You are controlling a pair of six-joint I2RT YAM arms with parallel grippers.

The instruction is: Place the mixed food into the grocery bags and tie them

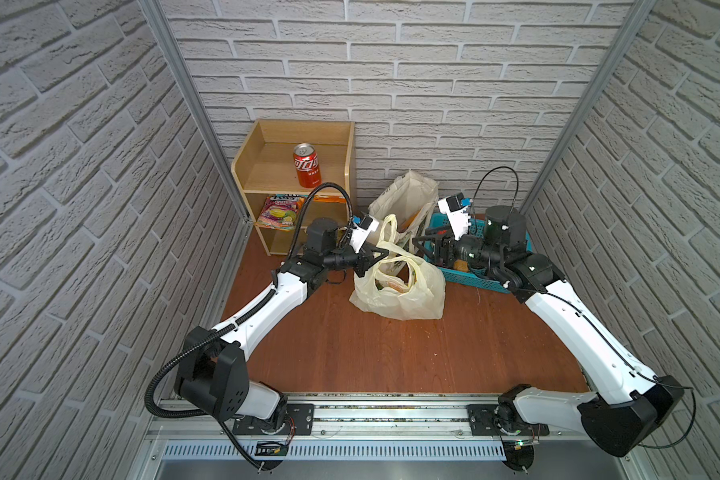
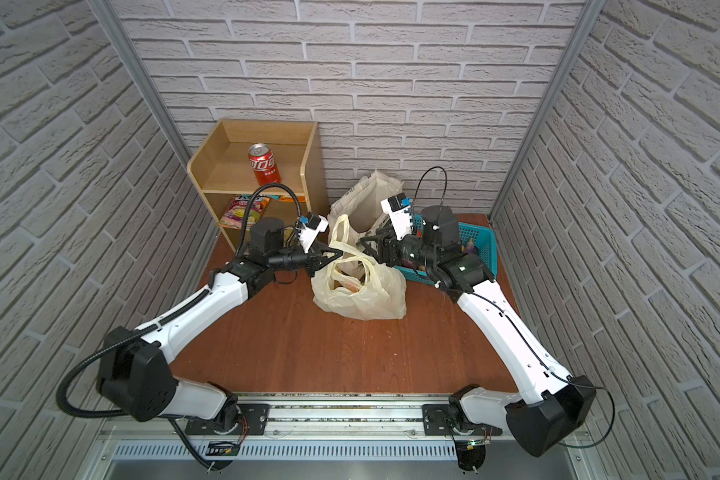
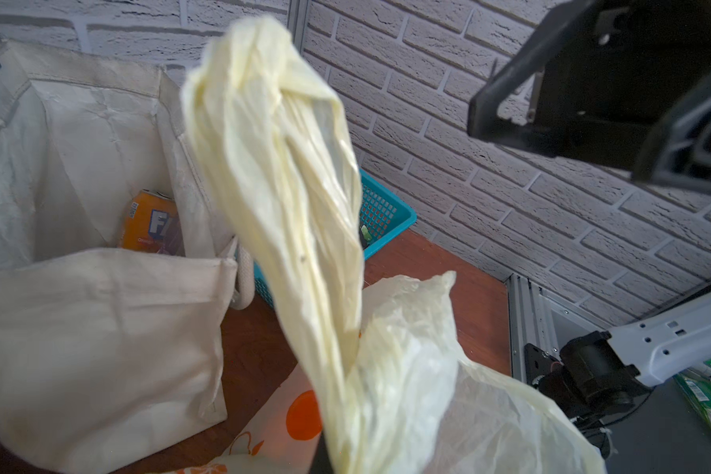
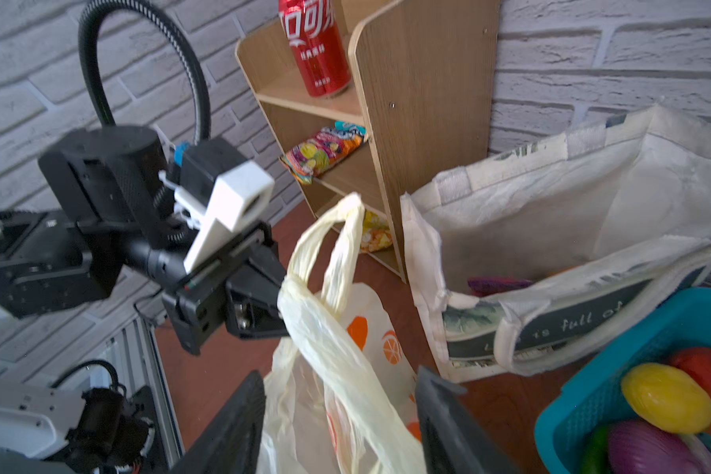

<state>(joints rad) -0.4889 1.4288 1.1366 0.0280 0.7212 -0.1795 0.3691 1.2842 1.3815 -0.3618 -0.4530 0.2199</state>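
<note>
The pale-yellow plastic bag (image 1: 400, 291) (image 2: 362, 295) sits mid-table, with a white wrapper printed in orange (image 4: 370, 328) inside. My left gripper (image 1: 379, 252) (image 2: 336, 252) (image 4: 281, 304) is shut on the bag's twisted handle (image 3: 288, 172), and its fingers are hidden by plastic in the left wrist view. My right gripper (image 1: 417, 245) (image 2: 363, 243) (image 4: 338, 371) is open, with a handle strand running loose beyond its fingers. Behind stands the cream canvas tote (image 1: 408, 195) (image 4: 551, 213), holding the orange soda can (image 3: 150, 221) and the purple packet (image 4: 497, 283).
A turquoise basket (image 1: 481, 280) (image 4: 583, 394) with toy fruit sits at the right under my right arm. At the back left, a wooden shelf (image 1: 341, 166) holds a red cola can (image 1: 307, 165) and snack packets (image 1: 277, 212). Brick walls close in on three sides.
</note>
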